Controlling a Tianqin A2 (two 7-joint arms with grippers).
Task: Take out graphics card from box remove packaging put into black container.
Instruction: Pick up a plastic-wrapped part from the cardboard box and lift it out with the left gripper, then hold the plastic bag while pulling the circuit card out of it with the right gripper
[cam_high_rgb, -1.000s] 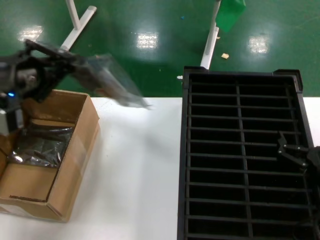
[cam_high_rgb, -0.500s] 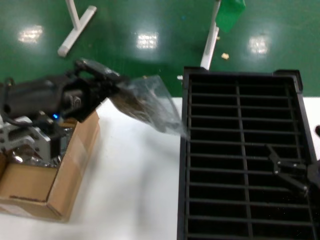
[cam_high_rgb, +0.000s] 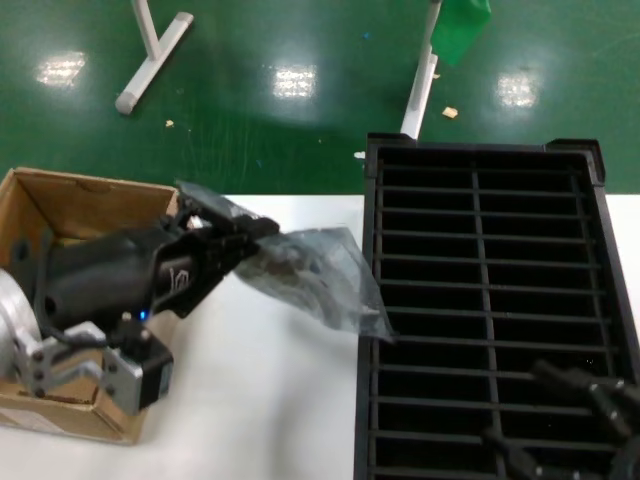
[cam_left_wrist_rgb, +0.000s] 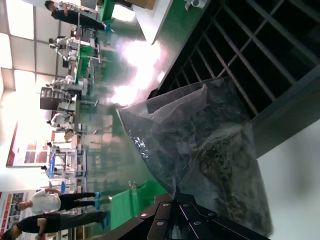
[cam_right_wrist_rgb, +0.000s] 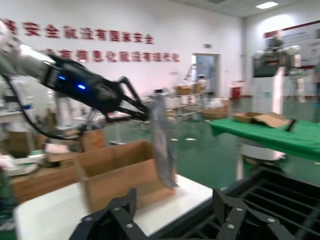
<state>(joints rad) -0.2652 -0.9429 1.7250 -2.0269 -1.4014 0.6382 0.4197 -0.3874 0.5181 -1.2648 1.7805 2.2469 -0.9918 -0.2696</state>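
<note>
Head view: the crinkly translucent grey antistatic bag (cam_high_rgb: 318, 280), a dark card dimly seen inside, is pinched at one end by the left gripper (cam_high_rgb: 232, 237) and hangs over the white surface (cam_high_rgb: 270, 400) between the brown cardboard carton (cam_high_rgb: 60, 200) and the black slotted tray (cam_high_rgb: 480, 300). Unpacking is judged next. The right gripper (cam_right_wrist_rgb: 175, 210), jaws spread, is held low over the tray.

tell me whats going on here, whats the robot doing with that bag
The left pincer is shut on one end of the packaging, a crinkly grey antistatic bag with the graphics card apparently inside, and holds it in the air above the white table, between the box and the black container. The bag's free end overlaps the tray's left edge. The right pincer is open, low over the tray's near right corner, holding nothing. No card sits in any tray slot in view.
</note>
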